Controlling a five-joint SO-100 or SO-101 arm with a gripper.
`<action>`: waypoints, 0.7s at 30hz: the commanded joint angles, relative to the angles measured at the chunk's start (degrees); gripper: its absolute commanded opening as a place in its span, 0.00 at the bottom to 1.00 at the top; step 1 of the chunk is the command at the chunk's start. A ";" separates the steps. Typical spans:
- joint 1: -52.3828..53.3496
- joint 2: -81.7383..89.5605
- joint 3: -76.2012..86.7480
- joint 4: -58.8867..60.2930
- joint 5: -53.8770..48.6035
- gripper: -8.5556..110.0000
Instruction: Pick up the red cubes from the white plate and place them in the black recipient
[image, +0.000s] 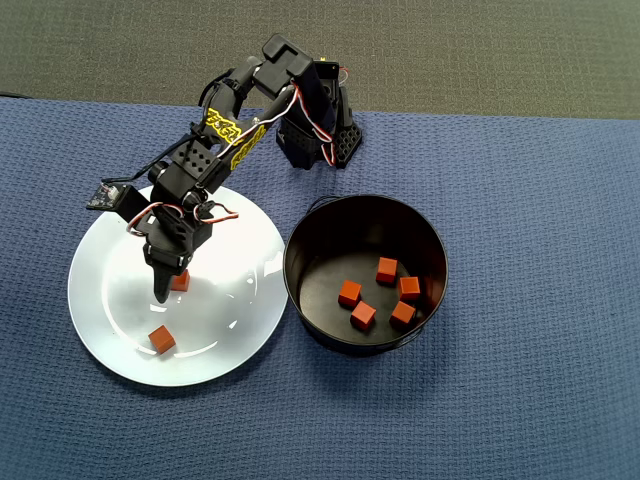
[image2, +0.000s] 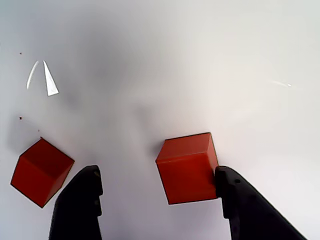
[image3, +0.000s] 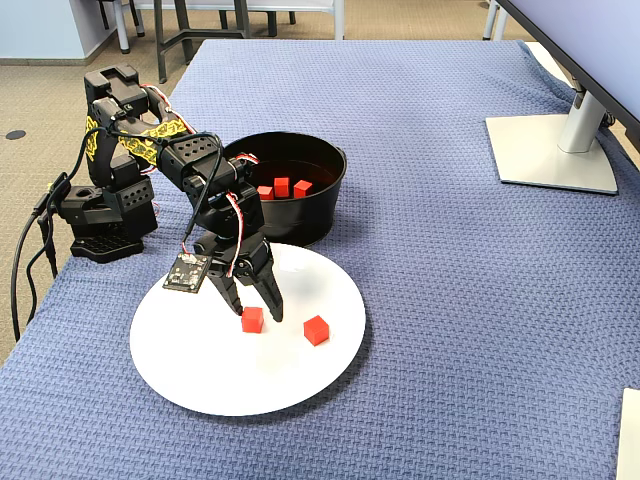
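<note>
On glossy round plate (image: 110, 330), matte cube (image2: 187, 167)

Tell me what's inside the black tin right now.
The overhead view shows five red cubes lying on the tin's flat bottom, toward its right side. In the fixed view the near wall hides two of them.

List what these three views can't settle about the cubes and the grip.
- Cube count in the black recipient: the fixed view shows only three; the near wall hides the rest. The overhead view settles it: five.
- Grip: in the wrist view the right finger touches the cube, the left stands apart; the bottom edge cuts the fingers off.
- The overhead view: the gripper partly covers that cube on the white plate.
</note>
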 joint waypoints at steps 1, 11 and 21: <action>-1.58 0.26 -4.31 3.34 -1.76 0.25; -0.44 -4.75 -10.11 7.12 -3.69 0.24; -0.44 -9.14 -14.24 8.17 -10.99 0.22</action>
